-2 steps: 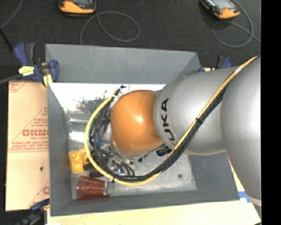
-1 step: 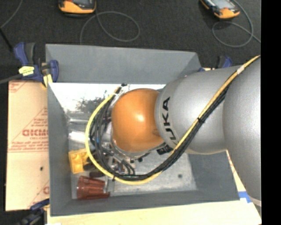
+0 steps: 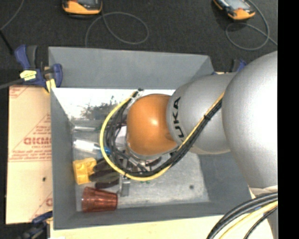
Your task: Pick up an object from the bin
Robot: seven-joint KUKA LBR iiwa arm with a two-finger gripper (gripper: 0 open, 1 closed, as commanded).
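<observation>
Since nothing is seen lifted, the pick looks not yet done. A dark brown piece (image 3: 105,176) touching a yellow block (image 3: 84,170) lies on the floor at the left of the bin (image 3: 140,70), with a red-brown plastic cup (image 3: 99,200) on its side just below them. The gripper (image 3: 123,183) sits low just to their right, under the orange wrist cover (image 3: 147,123). Whether it is parted or closed I cannot tell. By my judgement, the grasp and the lift remain.

A robotics lab or test cell: a big silver industrial arm (image 3: 243,107), with an orange cover (image 3: 147,123) and bundled wrist cables (image 3: 106,140), reaches into a grey metal bin (image 3: 131,70) on a dark matted surface (image 3: 182,32), where loose cables (image 3: 125,17) loop near two orange-and-black devices (image 3: 81,5) beyond the bin's far edge
</observation>
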